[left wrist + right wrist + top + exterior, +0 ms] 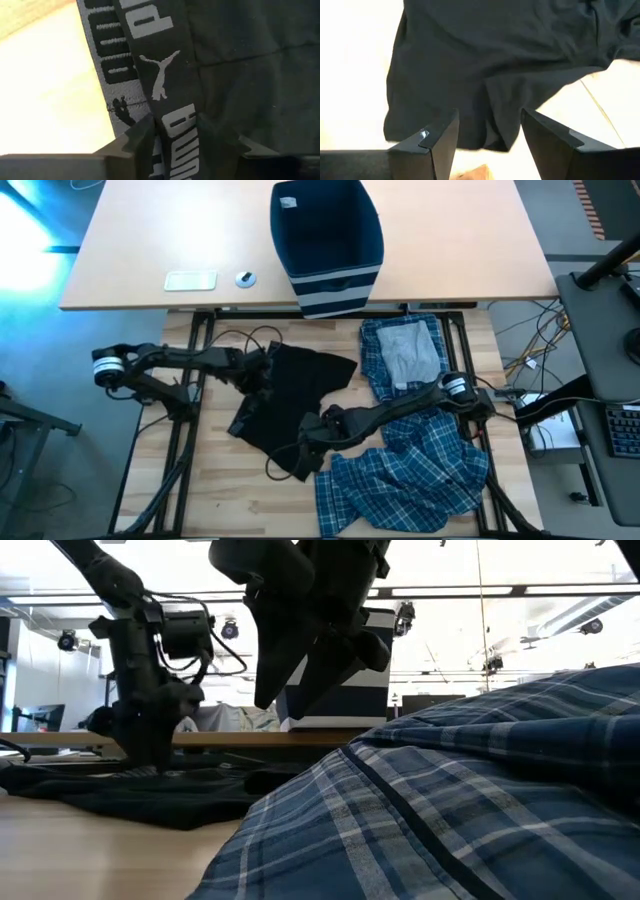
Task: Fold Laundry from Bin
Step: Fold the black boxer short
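The small black garment lies spread on the wooden table, its lettered waistband toward the left arm. My left gripper points down at that waistband, open, with one finger on each side of the band. My right gripper hovers open above the garment's near end, which lies on the table. A plaid garment lies crumpled at the near right. The grey T-shirt lies on another plaid piece at the far right. The navy bin stands on the far table. My left gripper has its fingertips down at the black garment's waistband, which runs between them. I cannot tell whether they touch the cloth. The garment lies flat on the table.
The plaid heap fills the near right and rises close in front of the low view. A flat white object and a small round thing lie on the far table left of the bin. Bare wood shows at the near left.
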`<state>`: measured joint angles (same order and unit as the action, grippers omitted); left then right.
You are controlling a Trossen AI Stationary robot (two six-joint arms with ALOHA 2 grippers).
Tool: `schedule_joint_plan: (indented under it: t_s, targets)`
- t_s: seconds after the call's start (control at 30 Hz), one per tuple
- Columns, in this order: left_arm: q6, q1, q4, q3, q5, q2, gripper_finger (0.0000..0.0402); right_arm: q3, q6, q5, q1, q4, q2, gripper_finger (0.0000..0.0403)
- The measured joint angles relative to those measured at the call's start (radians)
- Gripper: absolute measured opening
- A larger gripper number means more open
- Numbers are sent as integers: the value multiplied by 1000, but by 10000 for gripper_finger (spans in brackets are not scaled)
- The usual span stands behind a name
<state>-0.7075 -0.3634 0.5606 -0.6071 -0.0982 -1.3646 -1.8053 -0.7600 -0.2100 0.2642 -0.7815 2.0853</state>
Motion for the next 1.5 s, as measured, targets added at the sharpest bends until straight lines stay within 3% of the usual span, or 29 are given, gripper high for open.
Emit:
schedule_joint_plan:
  t_s: [0.27, 0.33, 0.47, 0.83, 1.13, 1.3, 1.5]
  targets:
    - [6, 0, 3, 2, 2, 62, 16, 0, -1, 0, 0, 0, 0, 210]
    - [19, 0, 0, 2, -2, 60, 5, 0, -1, 2, 0, -2, -2, 210]
    - [33, 0, 18, -4, -45, 78, 1, 0, -2, 8, 0, -36, -25, 210]
    - [44, -44, 200, -80, -21, 218, 0, -1, 1, 9, 2, -74, -75, 210]
    - [85, -172, 147, 29, 3, 144, 0, 23, 1, 16, 4, -62, -73, 210]
    - [73, -212, 131, 35, 78, 52, 0, 87, 56, 1, 4, 77, -73, 210]
    - [121, -226, 183, -20, 163, -36, 0, 263, 135, 0, -23, 468, -72, 210]
